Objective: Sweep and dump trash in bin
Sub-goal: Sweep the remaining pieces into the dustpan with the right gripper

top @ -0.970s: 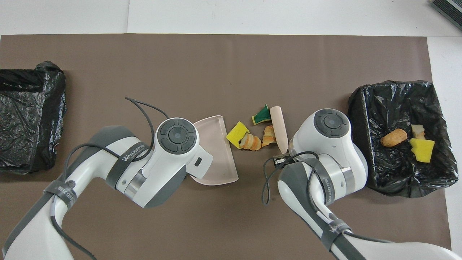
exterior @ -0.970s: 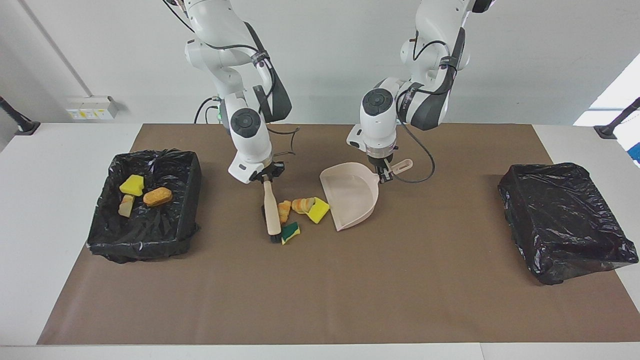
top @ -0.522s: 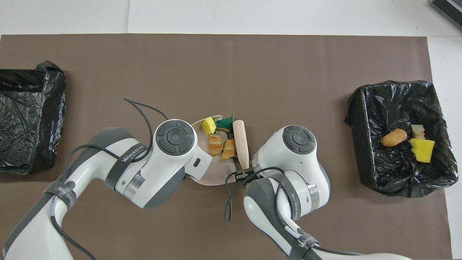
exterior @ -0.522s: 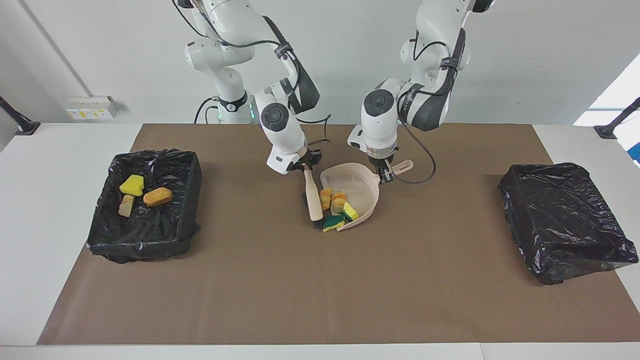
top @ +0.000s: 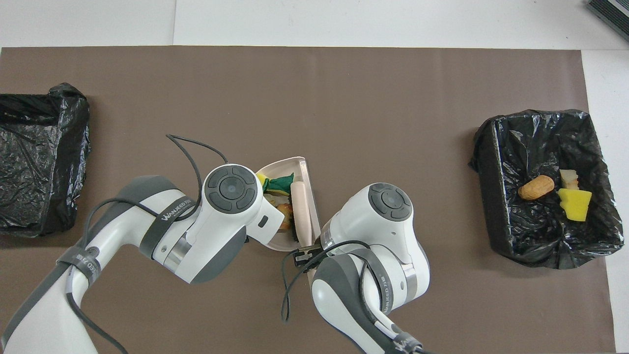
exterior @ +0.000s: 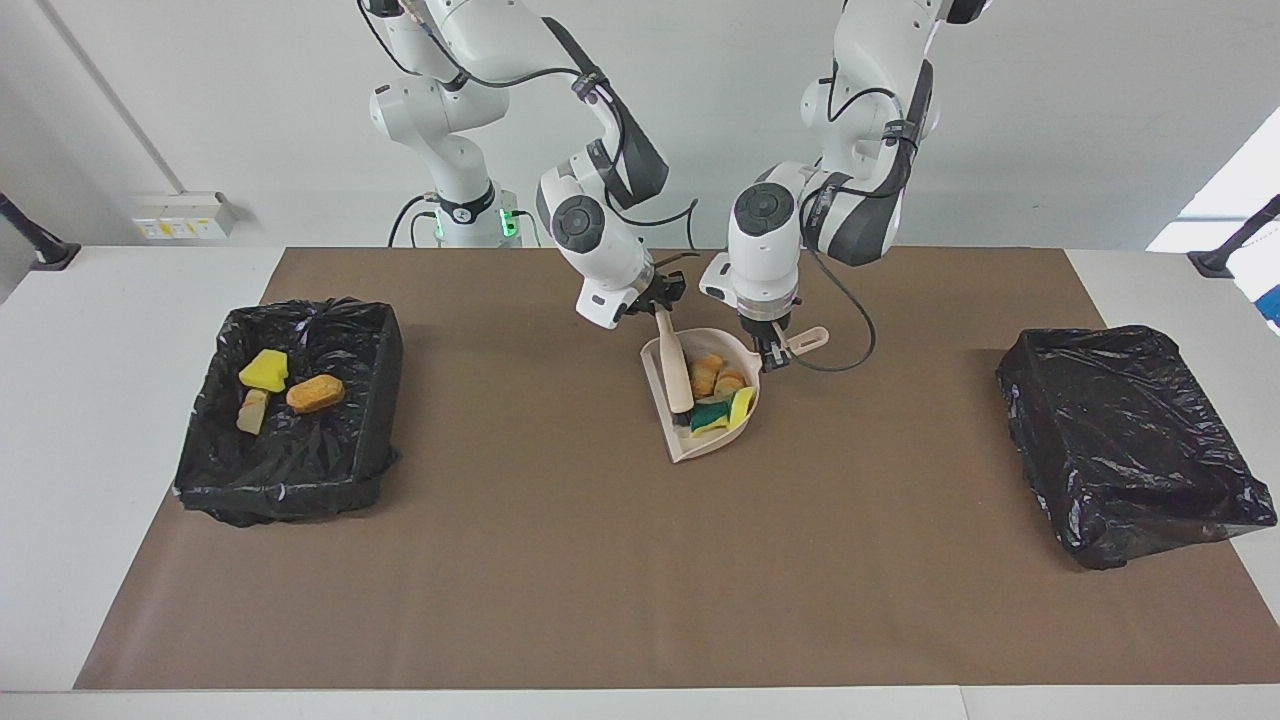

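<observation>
**Scraps in the pan, brush pressed in with them**

I have the right gripper clamped on the brush, whose head lies inside the dustpan. My left gripper is clamped on the dustpan's handle. Four pieces of trash sit in the pan: two bread-like lumps, a yellow sponge chunk and the green-and-yellow piece, crowded against the pan's back wall beside the brush. Three more scraps lie in the lined bin toward the right arm's end; the second bin, toward the left arm's end, shows nothing inside.

My worry is the lift. The pan's open lip points toward the right arm's side, so if I tip it that way while raising it, the load could slide out onto the brown mat. Pulling the brush out carelessly might drag the green sponge with it. The handle grip is narrow, so the pan could also swivel.

Readable writing: "WANJEED" on the left arm's strap.
</observation>
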